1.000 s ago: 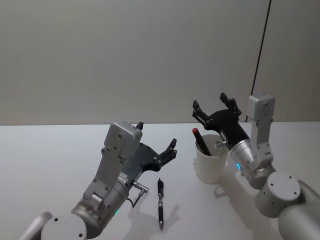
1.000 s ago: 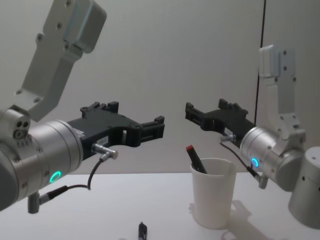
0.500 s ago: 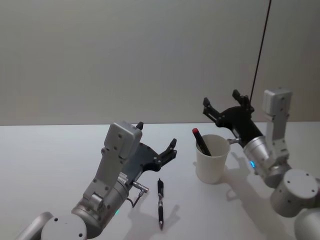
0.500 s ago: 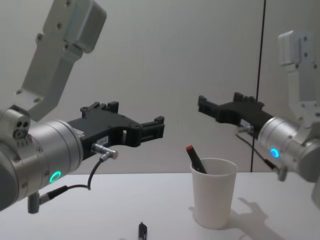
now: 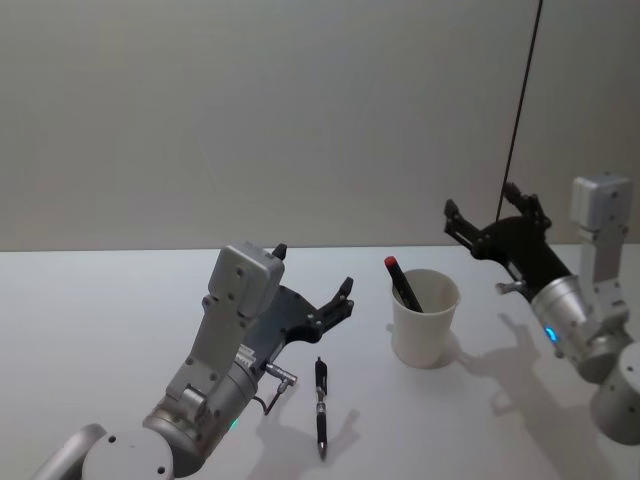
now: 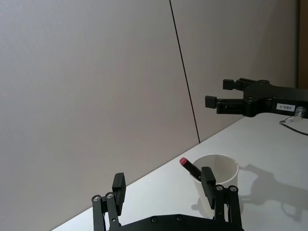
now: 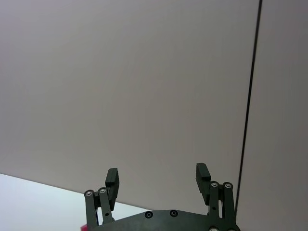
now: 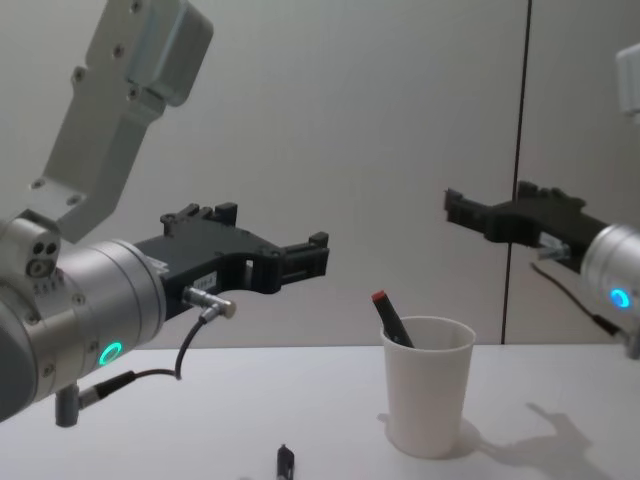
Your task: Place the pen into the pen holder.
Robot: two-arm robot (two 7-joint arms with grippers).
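— Where is the pen holder (image 5: 425, 318)?

— Upright on the white table (image 5: 100, 300), right of the middle in the head view. It is a plain white paper cup with a rolled rim, and the two grippers are on either side of it.

— Anything in it?

— A dark pen with a red cap (image 5: 402, 282) leans against the cup's left inner wall, cap end up and poking above the rim (the lower end is hidden inside the cup).

— And the other pen?

— A black pen (image 5: 321, 405) lies flat on the table, left of the cup and nearer the robot. It is clear of the cup, with its length running towards and away from the robot.

— What about the left gripper (image 5: 314, 268)?

— It is raised above the table to the cup's left, beyond the black pen's far end and pointing towards the cup. Its jaws are spread wide and hold nothing.

— The right gripper (image 5: 482, 200)?

— It is up in the air to the right of the cup, higher than the rim and well apart from it. Its jaws are also spread wide and empty.

— Behind all that?

— A plain grey wall (image 5: 250, 120) with a thin dark vertical seam (image 5: 522, 100) on the right.
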